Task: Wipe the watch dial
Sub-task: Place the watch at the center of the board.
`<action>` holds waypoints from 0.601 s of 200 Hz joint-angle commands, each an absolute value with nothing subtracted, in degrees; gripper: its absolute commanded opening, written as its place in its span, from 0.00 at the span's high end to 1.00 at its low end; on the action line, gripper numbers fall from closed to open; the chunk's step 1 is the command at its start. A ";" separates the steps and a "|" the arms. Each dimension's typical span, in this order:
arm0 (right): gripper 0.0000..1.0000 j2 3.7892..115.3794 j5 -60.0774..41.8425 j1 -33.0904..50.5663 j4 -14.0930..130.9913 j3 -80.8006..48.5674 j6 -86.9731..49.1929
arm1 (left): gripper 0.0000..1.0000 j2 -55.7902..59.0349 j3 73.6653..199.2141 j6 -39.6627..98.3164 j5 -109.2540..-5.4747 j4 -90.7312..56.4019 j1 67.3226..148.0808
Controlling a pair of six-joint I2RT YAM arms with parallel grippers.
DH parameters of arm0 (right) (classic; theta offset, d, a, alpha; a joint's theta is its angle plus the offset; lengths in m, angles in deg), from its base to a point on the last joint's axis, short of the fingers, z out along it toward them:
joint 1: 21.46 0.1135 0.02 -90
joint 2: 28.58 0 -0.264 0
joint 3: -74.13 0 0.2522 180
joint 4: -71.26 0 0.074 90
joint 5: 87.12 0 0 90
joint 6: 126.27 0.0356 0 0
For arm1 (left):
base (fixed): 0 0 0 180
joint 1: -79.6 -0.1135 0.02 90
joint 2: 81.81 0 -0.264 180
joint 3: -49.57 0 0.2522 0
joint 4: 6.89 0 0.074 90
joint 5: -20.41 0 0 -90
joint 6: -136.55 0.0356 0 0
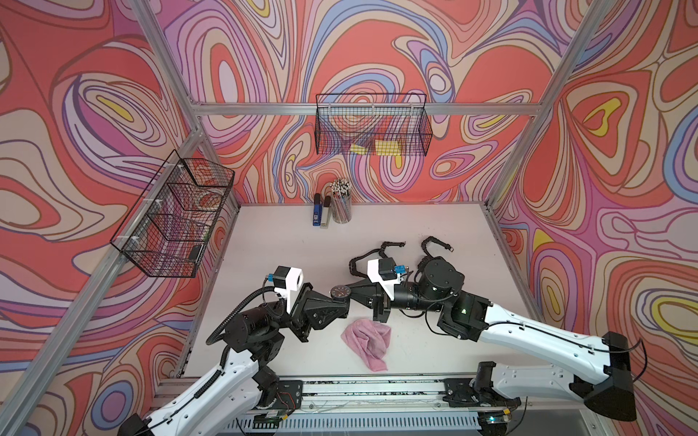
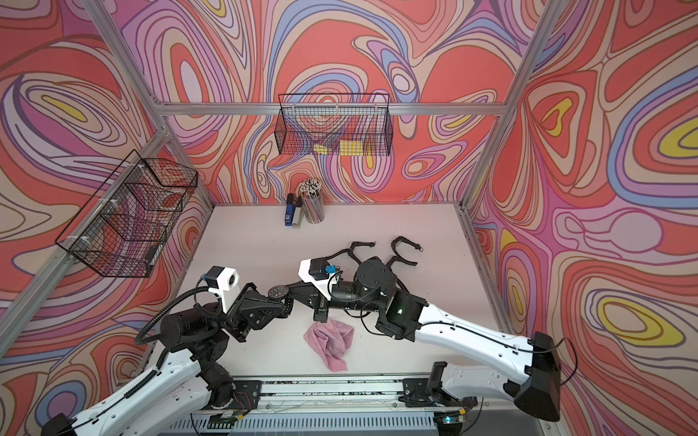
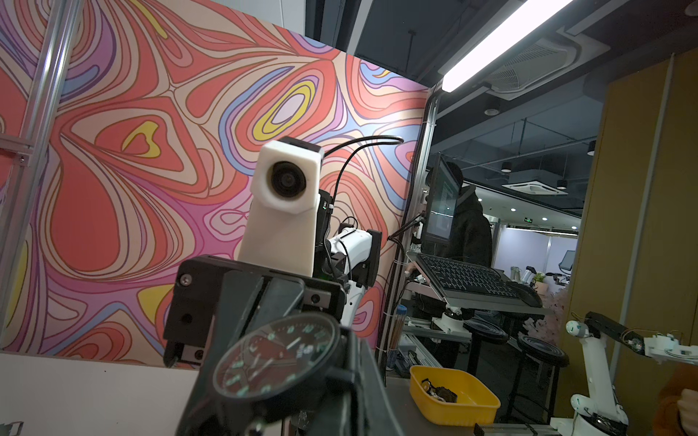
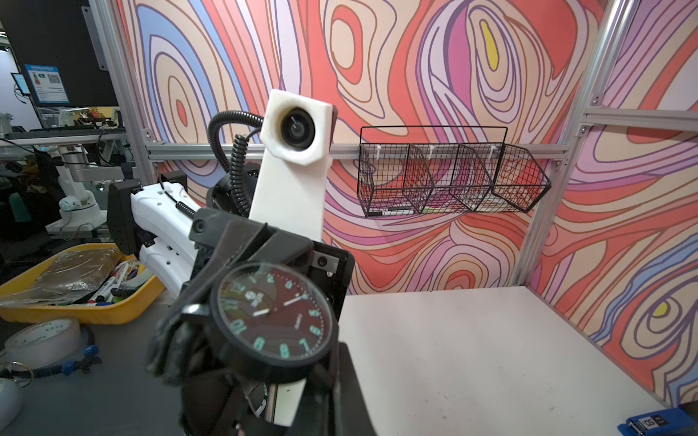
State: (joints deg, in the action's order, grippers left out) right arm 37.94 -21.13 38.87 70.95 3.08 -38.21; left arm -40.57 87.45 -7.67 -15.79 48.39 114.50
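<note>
The watch, with a dark red dial (image 1: 340, 292) (image 2: 278, 291) and black case, hangs above the table between my two arms, dial facing up. My left gripper (image 1: 335, 302) (image 2: 284, 302) is shut on its strap from the left. My right gripper (image 1: 354, 293) (image 2: 292, 291) meets it from the right, shut on the watch's other side. The dial (image 3: 277, 358) shows low in the left wrist view, and the dial (image 4: 274, 317) shows in the right wrist view too. A crumpled pink cloth (image 1: 368, 339) (image 2: 330, 339) lies on the table just in front of the watch, untouched.
Other black watch straps (image 1: 393, 247) (image 2: 406, 245) lie behind the right arm. A pencil cup (image 1: 342, 205) and a blue stapler (image 1: 317, 209) stand at the back edge. Wire baskets hang on the left wall (image 1: 173, 219) and the back wall (image 1: 374, 128).
</note>
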 commanded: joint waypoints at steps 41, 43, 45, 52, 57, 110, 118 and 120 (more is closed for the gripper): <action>1.00 37.88 -18.32 38.79 72.63 3.42 -40.45 | 0.57 -43.34 86.11 -6.84 -16.58 48.68 114.93; 1.00 37.76 -18.13 38.77 72.40 3.38 -40.79 | 0.56 -43.63 85.97 -6.63 -16.46 48.17 114.93; 1.00 37.66 -17.88 38.75 72.19 3.34 -41.14 | 0.54 -44.07 85.85 -6.41 -16.43 47.51 114.93; 1.00 37.17 -17.10 38.75 71.33 3.25 -42.78 | 0.50 -45.70 85.31 -5.36 -16.25 44.78 114.94; 1.00 36.73 -16.25 38.69 70.72 3.25 -44.09 | 0.47 -47.10 84.74 -4.30 -16.28 42.42 114.95; 1.00 31.72 -16.24 36.37 63.84 5.77 -63.94 | 0.01 -70.80 84.77 13.90 -28.62 -5.34 114.93; 1.00 31.30 -16.99 35.76 63.27 6.20 -65.43 | 0.01 -73.47 85.56 15.54 -31.86 -11.36 114.89; 1.00 31.22 -17.20 35.69 63.11 6.38 -66.00 | 0.01 -74.01 85.79 15.86 -32.81 -12.65 114.92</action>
State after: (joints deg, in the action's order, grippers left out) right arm 32.83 -16.58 37.25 66.14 4.50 -56.57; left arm -67.15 83.17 6.01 -22.90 13.37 114.58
